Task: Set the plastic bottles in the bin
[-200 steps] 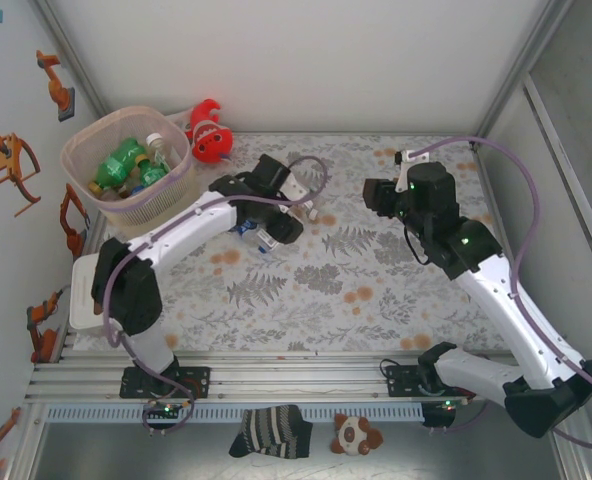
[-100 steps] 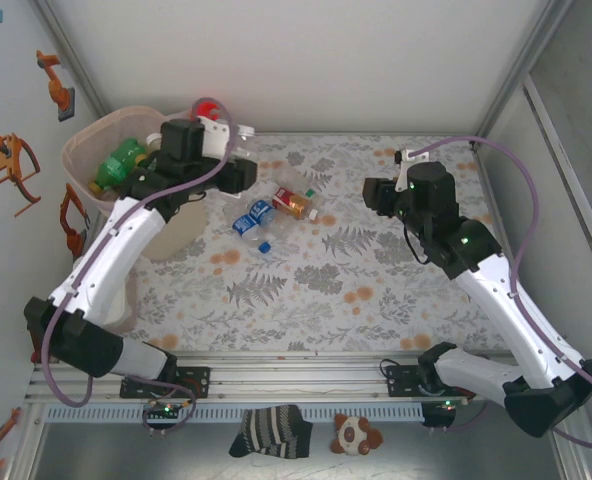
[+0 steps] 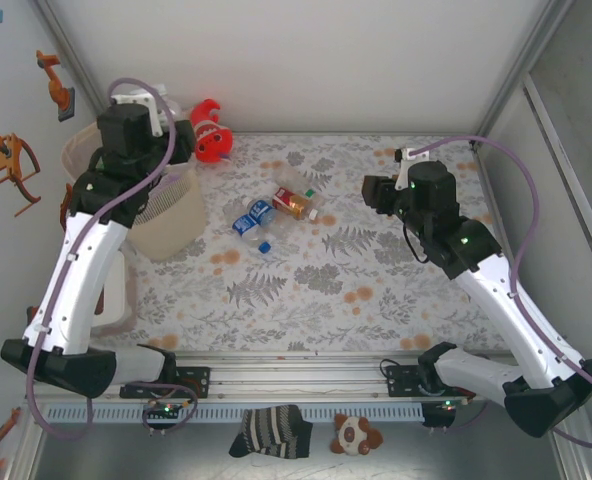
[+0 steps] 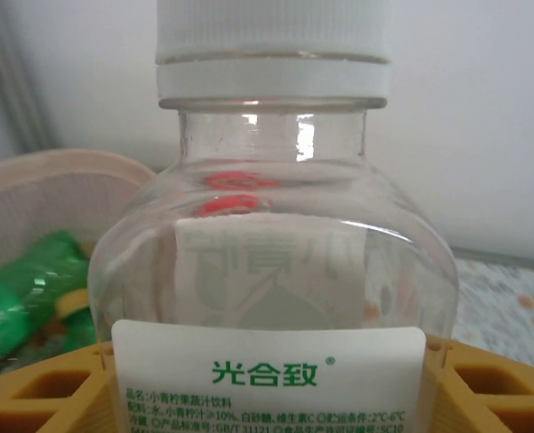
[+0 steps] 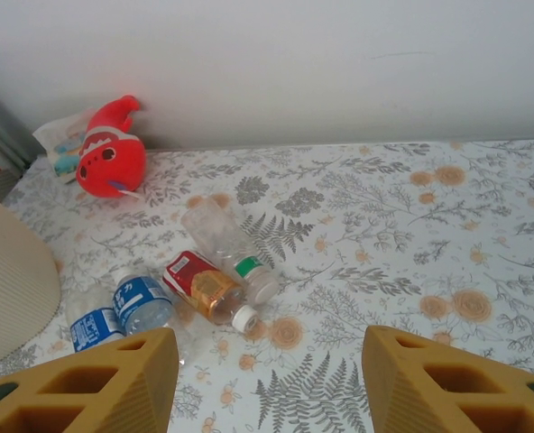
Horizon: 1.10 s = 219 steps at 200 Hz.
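Observation:
My left gripper (image 4: 271,383) is shut on a clear bottle (image 4: 271,262) with a white cap and a white label with green characters, its yellow fingers (image 4: 41,392) at both sides. It hangs over the pale-pink bin (image 4: 41,185), which holds green bottles (image 4: 28,280). From above, the left gripper (image 3: 176,148) sits over the bin (image 3: 166,220) at the far left. My right gripper (image 5: 267,379) is open above the mat, to the right of a clear green-banded bottle (image 5: 222,236), a red-labelled bottle (image 5: 199,284) and two blue-labelled bottles (image 5: 141,302).
A red-orange fish plush (image 3: 209,135) lies at the back beside the bin. Walls close the table on three sides. A white flat tray (image 3: 116,300) lies left of the mat. A striped sock (image 3: 271,430) and a small plush (image 3: 356,435) lie below the front rail.
My left arm has swung from the middle of the mat up and left to above the bin, carrying the clear bottle. The right arm has not moved.

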Tool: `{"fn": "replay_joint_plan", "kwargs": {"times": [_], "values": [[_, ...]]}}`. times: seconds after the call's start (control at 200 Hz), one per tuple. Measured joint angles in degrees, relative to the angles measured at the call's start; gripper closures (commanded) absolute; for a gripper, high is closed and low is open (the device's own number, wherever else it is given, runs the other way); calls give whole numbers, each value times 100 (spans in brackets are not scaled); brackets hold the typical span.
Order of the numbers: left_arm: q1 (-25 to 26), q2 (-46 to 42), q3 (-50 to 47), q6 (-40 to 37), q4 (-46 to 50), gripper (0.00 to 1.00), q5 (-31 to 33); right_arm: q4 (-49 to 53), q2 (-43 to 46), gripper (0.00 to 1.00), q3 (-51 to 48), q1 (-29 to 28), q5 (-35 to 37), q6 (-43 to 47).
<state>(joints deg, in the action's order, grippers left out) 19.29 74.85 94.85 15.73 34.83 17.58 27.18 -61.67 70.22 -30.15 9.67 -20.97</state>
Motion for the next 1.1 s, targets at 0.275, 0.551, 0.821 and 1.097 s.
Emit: {"fn": "replay_joint_plan", "kwargs": {"times": [0.275,0.551,0.821,1.097], "values": [[-892,114,566,535,595,66,697,-127,-26,45,-50,0,-131,-4],[-1580,400,501,1130,1084,58,466,-131,-26,45,-103,0,-151,-9],[-2280,691,175,1766,1368,58,-81,-129,-26,45,-140,0,-146,-17],[-2544,1097,103,2321,1469,52,-339,-125,-24,45,-168,0,-120,-13]]}}
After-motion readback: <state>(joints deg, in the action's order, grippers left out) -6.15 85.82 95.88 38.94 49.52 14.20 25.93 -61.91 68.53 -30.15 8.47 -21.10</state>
